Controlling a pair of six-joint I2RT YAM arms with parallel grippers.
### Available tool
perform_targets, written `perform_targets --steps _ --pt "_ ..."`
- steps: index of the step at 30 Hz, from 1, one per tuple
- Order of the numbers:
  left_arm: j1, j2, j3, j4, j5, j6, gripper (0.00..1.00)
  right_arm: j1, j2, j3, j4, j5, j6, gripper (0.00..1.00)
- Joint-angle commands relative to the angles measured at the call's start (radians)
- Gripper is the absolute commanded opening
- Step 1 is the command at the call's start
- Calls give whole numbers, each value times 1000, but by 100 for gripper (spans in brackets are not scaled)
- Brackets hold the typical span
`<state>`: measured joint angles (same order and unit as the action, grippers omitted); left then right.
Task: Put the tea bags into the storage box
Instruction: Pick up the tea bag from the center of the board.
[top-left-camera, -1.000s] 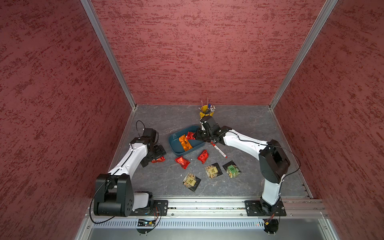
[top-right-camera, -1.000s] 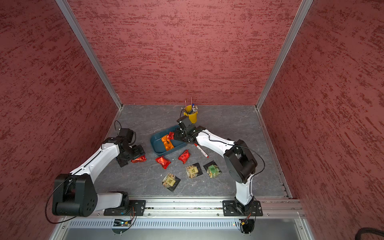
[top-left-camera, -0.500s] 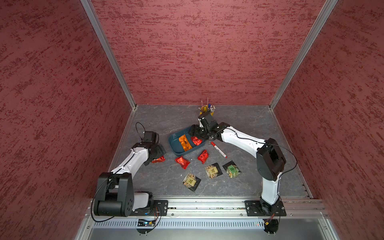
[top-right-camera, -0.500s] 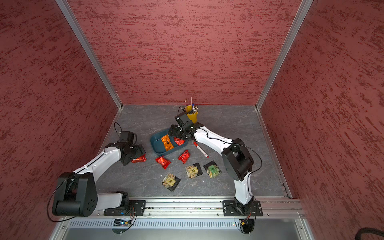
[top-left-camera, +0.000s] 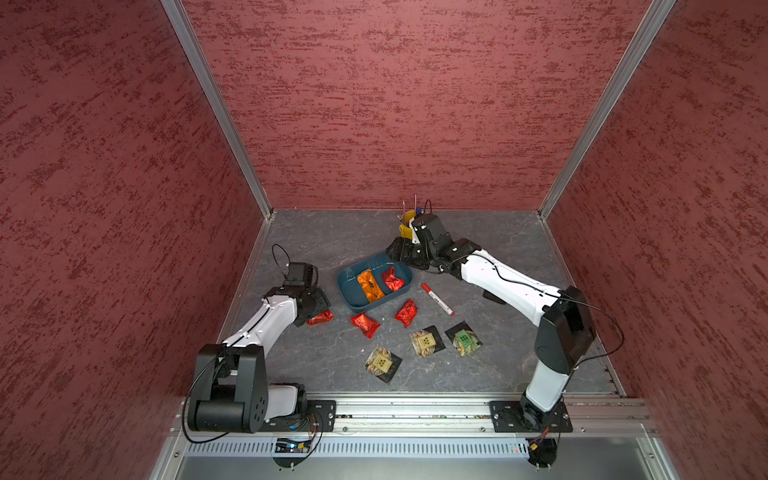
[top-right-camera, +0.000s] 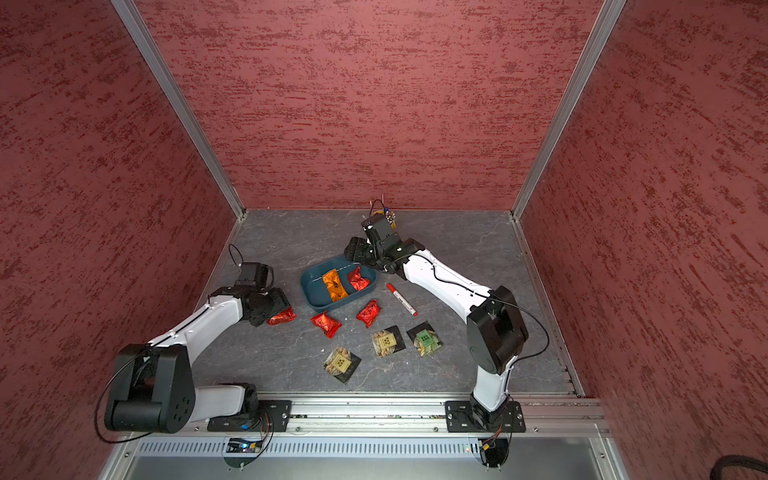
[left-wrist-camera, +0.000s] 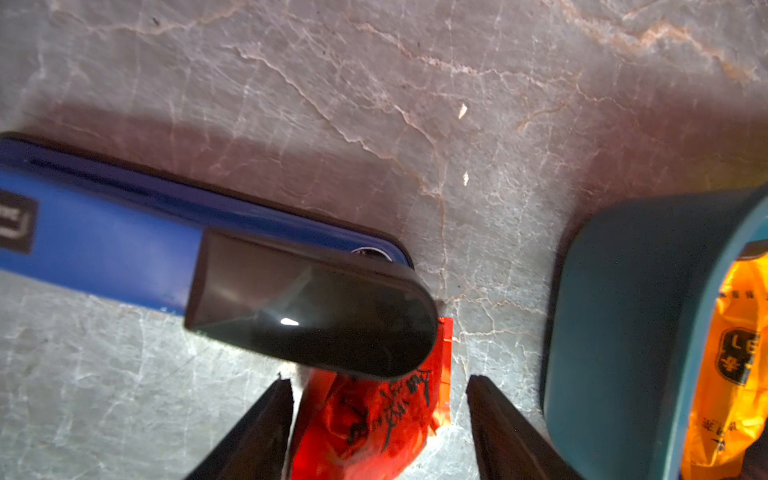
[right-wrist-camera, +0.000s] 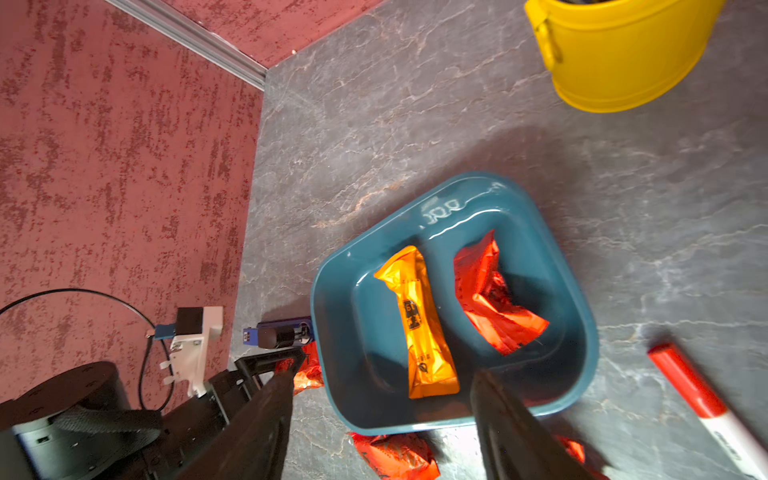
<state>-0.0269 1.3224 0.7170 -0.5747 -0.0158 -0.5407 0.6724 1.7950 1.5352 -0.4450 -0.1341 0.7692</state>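
Two tea bags (top-left-camera: 371, 285) in storage box (top-left-camera: 348, 286), centre of table (top-left-camera: 332, 232); bucket (top-left-camera: 405, 222) behind, by back edge; marker (top-left-camera: 437, 299) right; sachets (top-left-camera: 424, 343) in front.

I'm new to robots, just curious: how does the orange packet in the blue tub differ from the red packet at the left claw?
Colour: the orange packet is orange foil, the red packet red. Place: the orange packet lies inside the storage box; the red packet lies on the table outside it, within the open left gripper. Both are shiny foil with dark print.
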Motion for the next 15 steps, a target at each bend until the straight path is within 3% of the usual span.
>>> perform_targets --steps 1,15 --pt "4 1 -11 3 17 18 68 -8 -28 -25 -15 19 -14 72" --pt "-69 33 40 -68 -42 37 57 -25 -57 -54 -6 14 -16 71"
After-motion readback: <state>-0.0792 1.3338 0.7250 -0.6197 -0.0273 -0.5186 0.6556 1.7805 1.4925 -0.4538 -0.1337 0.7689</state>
